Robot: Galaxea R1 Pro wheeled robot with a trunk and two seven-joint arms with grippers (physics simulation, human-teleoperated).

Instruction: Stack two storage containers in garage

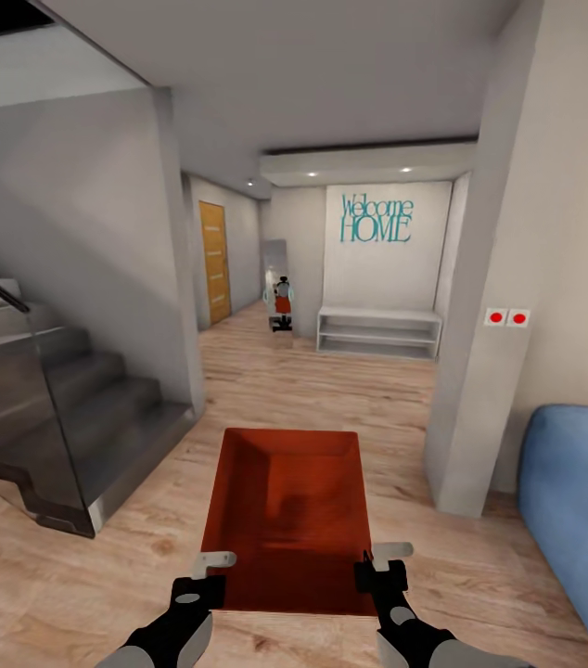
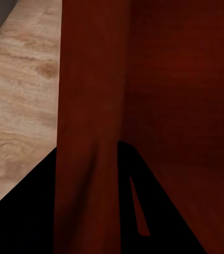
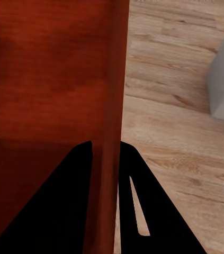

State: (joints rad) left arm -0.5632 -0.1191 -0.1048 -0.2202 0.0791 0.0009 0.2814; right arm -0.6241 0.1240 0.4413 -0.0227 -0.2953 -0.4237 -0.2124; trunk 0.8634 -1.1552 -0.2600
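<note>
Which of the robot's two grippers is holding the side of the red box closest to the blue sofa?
The right gripper, clamped on the storage container wall nearest the blue sofa.

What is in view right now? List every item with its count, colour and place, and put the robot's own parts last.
storage container: one, orange-red, open top, held low in front of the robot over the wood floor
stairs: one flight, grey, glass-railed, at left
sofa: one, blue, at lower right
shelf unit: one, white, under the lettering on the far wall
Welcome HOME lettering: one, teal, on the far white wall
door: one, wooden, down the hall at left
round marks: two, red, on the right-hand pillar
left gripper: one, black, jaws straddling the container's left wall
right gripper: one, black, jaws straddling its right wall
</note>
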